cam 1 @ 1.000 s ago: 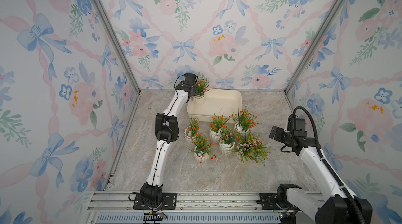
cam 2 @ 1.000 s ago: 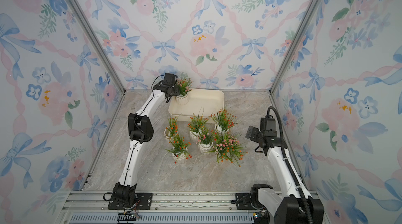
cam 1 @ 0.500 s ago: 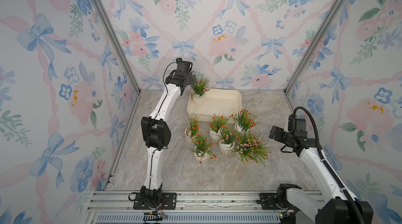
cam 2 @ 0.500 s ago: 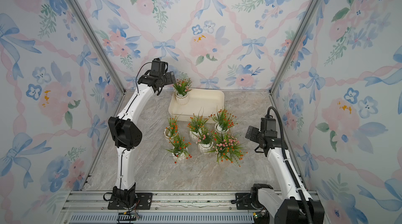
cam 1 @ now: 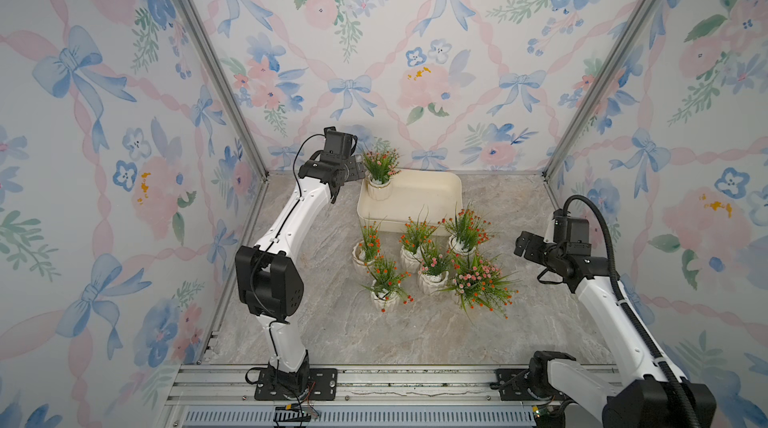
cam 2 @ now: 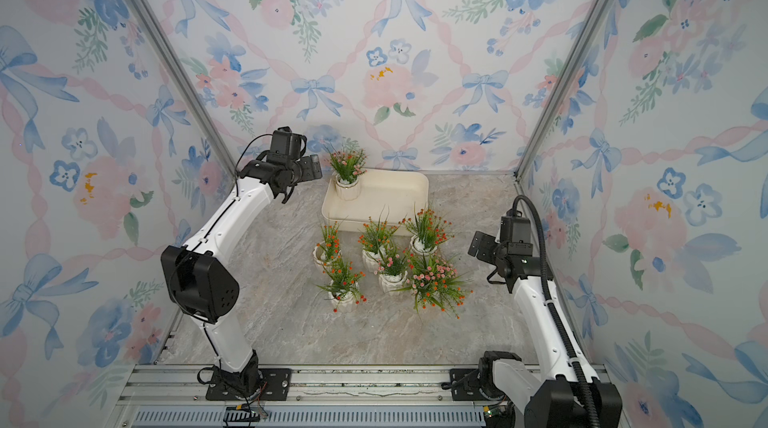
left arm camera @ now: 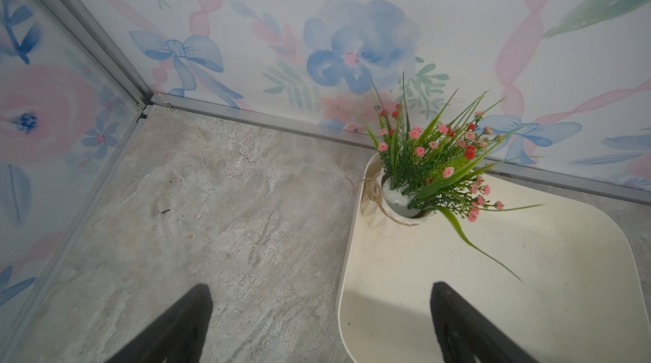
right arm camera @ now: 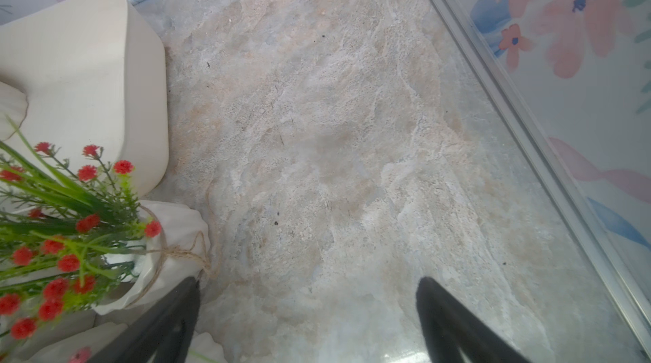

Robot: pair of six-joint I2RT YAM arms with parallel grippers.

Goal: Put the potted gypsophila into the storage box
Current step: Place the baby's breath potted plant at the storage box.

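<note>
Left jaws: spread wide, nothing between them, hanging over the surface at the storage box corner. Right jaws: also wide, empty.

One potted gypsophila, with pink blossoms, stands upright inside the box. It is ahead of the left jaws and off to one side, tucked into the nearest corner. The other six pots crowd together on the surface outside the box, between the two pairs of jaws and closer to the right pair. A red-blossomed pot sits just beside the right jaws.

Risks, as judged:
- Sprigs in the cluster overlap. Lifting one pot may drag or tip a neighbour.
- Jaws closing high would pinch grass, not the ribbed pot, and it could slip out.
- The red-blossomed pot is already close to one right finger. A sideways approach could knock it over.
- Long blades of the placed pot lean over the box floor, and the next pot coming in may snag them.
- The box looks light, and a nudge on its rim could slide it.
</note>
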